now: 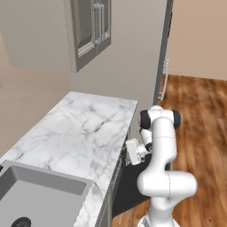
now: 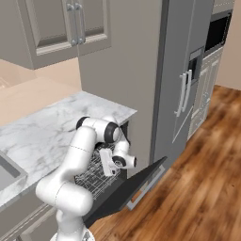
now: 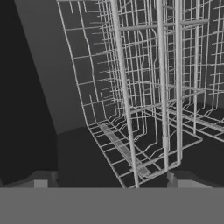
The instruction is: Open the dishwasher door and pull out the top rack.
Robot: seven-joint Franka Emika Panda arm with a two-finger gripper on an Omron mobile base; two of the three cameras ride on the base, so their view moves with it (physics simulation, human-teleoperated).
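The dishwasher door point(image 2: 127, 188) hung partly open, tilted outward from its bottom hinge below the front edge of the marble surface point(image 1: 84, 133), its dark inner face turned upward and a slim bar handle on its outer side. In the right base view the top rack point(image 2: 92, 176), a silver wire basket, sat inside the opening just behind the door, under the front edge of the surface. The hand point(image 2: 109, 162) was at the mouth of the opening, above the door and close against the rack's front wires. In the hand view the rack point(image 3: 144, 87) stood directly ahead; the two fingertips point(image 3: 41, 178) were spread wide apart at the bottom corners, with the rack's front wires between them and nothing pinched. A sink point(image 1: 35, 190) was set into the near left corner of the surface, and a grey fridge point(image 2: 183, 80) stood beside the surface's far end
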